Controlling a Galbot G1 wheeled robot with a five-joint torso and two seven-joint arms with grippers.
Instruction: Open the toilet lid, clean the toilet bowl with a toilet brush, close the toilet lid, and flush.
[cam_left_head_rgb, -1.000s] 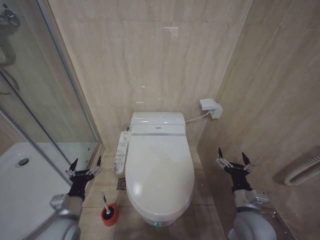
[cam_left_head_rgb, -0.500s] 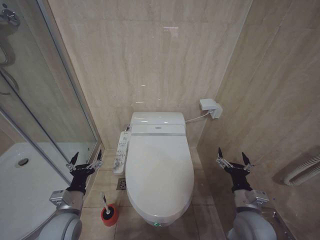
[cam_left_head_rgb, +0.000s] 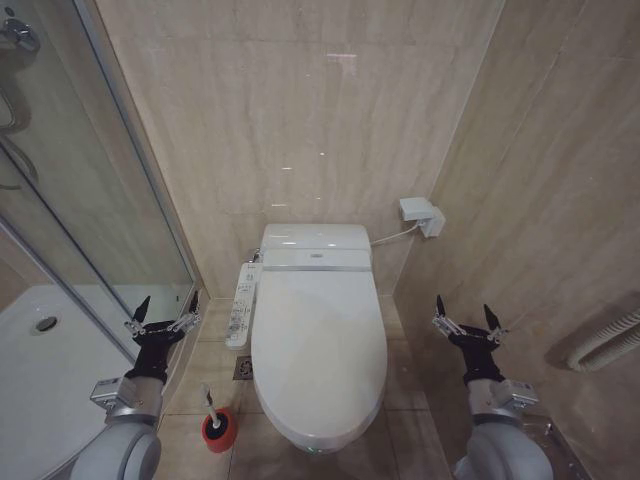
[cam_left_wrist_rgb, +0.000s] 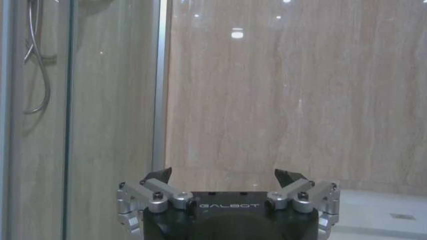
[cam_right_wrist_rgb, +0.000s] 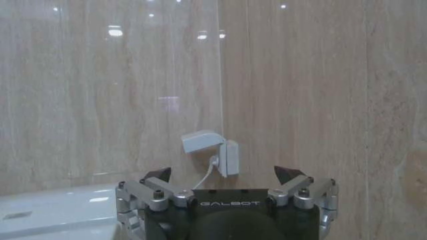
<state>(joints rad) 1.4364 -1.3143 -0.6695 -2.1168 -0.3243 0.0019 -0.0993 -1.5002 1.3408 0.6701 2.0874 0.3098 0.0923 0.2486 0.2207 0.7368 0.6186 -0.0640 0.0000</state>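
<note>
The lid lies shut, so the bowl beneath it is hidden. The brush head sits out of sight inside the red cup. The control panel markings are too small to read. Both arms are cut off by the head view's bottom edge. The shower tray runs off the left edge, and the hose off the right.
</note>
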